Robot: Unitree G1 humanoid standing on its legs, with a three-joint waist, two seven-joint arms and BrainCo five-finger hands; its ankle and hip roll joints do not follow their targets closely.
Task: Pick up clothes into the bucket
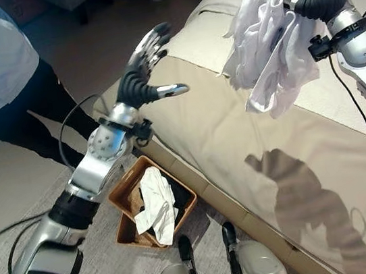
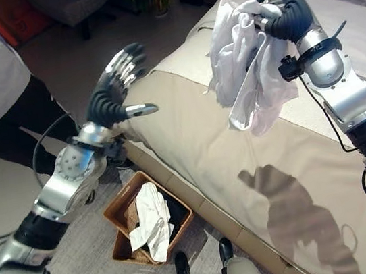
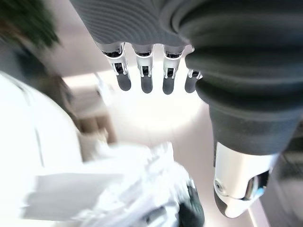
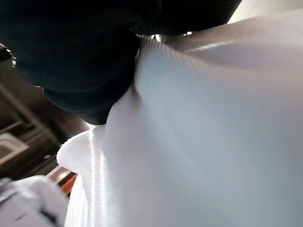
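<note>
Fingers, left hand (image 1: 141, 74): spread straight and apart, thumb out to the side, holding nothing; the hand is raised over the near edge of the bed (image 1: 225, 145).
Person: stands at the far left on the floor, in a light top and dark trousers (image 1: 37, 116).
Basket (image 1: 124, 193): brown woven bucket on the rug beside the bed, below the left arm; it leans on a second, lower basket part at its near side.
Clothes in the basket: a white garment (image 1: 156, 198) lies draped over its rim, with something dark under it.
Bed: beige cover, running from the middle to the right.
Fingers, right hand (image 2: 281, 11): curled round the top of a bunch of white clothes (image 2: 245, 67), gripping it.
White clothes: lifted clear of the bed, hanging down from the right hand above the cover, well apart from the basket; in the right wrist view white cloth (image 4: 203, 142) presses right up against the dark cover of the hand.
</note>
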